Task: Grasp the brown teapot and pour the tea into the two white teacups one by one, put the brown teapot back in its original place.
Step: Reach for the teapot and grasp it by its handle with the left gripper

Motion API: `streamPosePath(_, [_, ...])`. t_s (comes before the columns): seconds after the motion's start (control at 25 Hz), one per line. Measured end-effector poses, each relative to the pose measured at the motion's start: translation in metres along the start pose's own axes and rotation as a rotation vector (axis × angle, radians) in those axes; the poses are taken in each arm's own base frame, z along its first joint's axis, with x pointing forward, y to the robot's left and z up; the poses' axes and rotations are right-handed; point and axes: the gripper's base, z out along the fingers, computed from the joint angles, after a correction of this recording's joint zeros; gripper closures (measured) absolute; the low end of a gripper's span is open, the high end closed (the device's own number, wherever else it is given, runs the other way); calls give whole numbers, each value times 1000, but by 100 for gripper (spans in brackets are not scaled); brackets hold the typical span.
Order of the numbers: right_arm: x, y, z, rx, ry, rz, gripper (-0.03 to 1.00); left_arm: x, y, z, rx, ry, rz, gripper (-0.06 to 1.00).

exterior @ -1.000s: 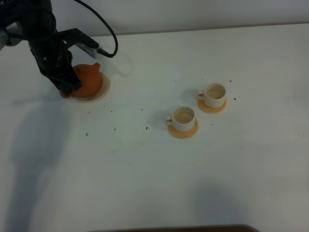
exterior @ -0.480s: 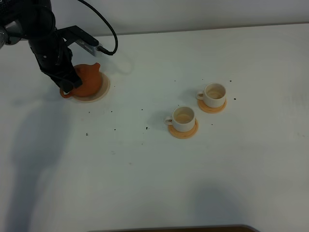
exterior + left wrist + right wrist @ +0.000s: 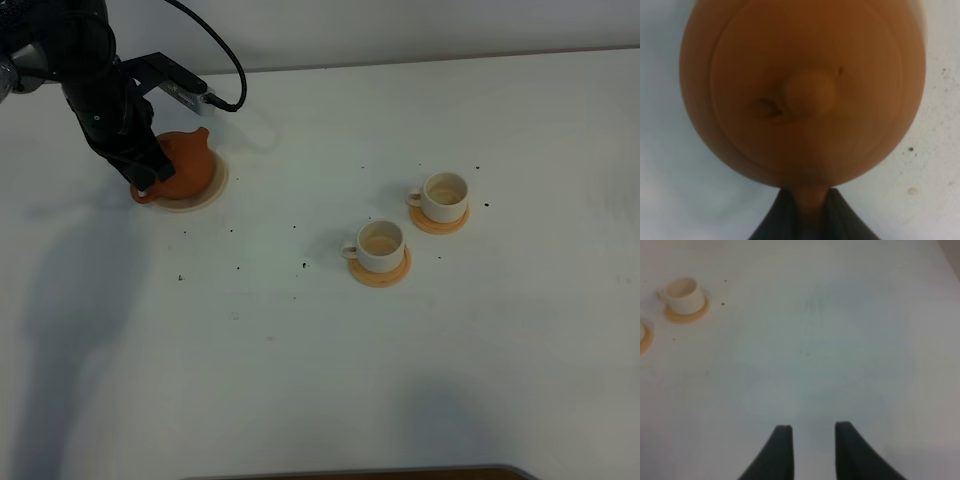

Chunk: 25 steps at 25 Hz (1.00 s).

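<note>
The brown teapot sits on the pale cream saucer at the far left of the table. My left gripper is shut on its loop handle, which shows between the dark fingers in the left wrist view, below the knobbed lid. The two white teacups stand right of centre on orange coasters, one nearer and one farther right. Both are empty. My right gripper is open and empty over bare table. One teacup lies far from it.
Small dark specks are scattered on the white table between the teapot and the cups. The table's back edge meets a wall behind the left arm. A dark edge runs along the front.
The left gripper and the teapot have shifted slightly to the right over the saucer. The cups and the right arm have not moved.
</note>
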Motion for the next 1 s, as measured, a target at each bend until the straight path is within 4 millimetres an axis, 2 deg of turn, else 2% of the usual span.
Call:
streamPosePath(0.44, [0,0,0,0,0,0,73,-1,-1,-1,-3,-4,44,80])
streamPosePath(0.76, [0,0,0,0,0,0,73,0,-3,-19,-22,-29,54,80])
streamPosePath(1.0, [0,0,0,0,0,0,73,0,-4,-23,-28,-41,104,80])
